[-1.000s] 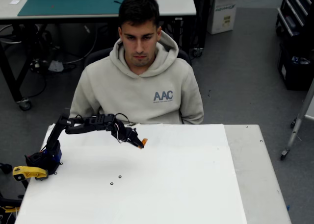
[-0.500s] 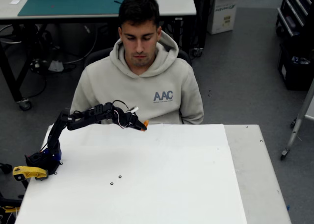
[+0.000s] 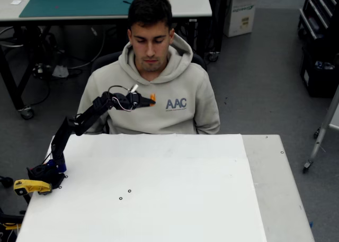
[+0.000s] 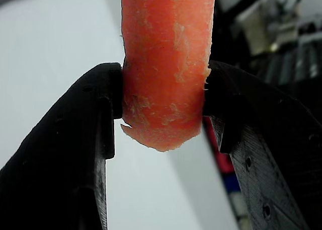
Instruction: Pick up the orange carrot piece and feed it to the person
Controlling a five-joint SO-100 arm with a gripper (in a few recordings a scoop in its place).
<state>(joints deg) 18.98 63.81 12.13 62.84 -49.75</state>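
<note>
The orange carrot piece [image 3: 152,98] is held in the air in front of the person's [image 3: 153,88] chest, below the chin. My black gripper [image 3: 148,99] is shut on it, with the arm raised from its base at the table's left edge. In the wrist view the carrot piece [image 4: 166,64] stands upright, pinched at its lower part between the two black fingers [image 4: 75,154], and my gripper [image 4: 163,96] grips it from both sides. The person sits behind the table in a beige hoodie, looking down.
The white table [image 3: 175,199] lies below the raised arm. A yellow clamp-like part [image 3: 30,186] sits by the arm's base at the left edge. Behind the person stand a workbench with a green mat [image 3: 79,1] and dark shelving at the right.
The arm has lifted from just above the table's back edge up and toward the person, carrying the carrot piece to chest height. The gripper stays shut on it.
</note>
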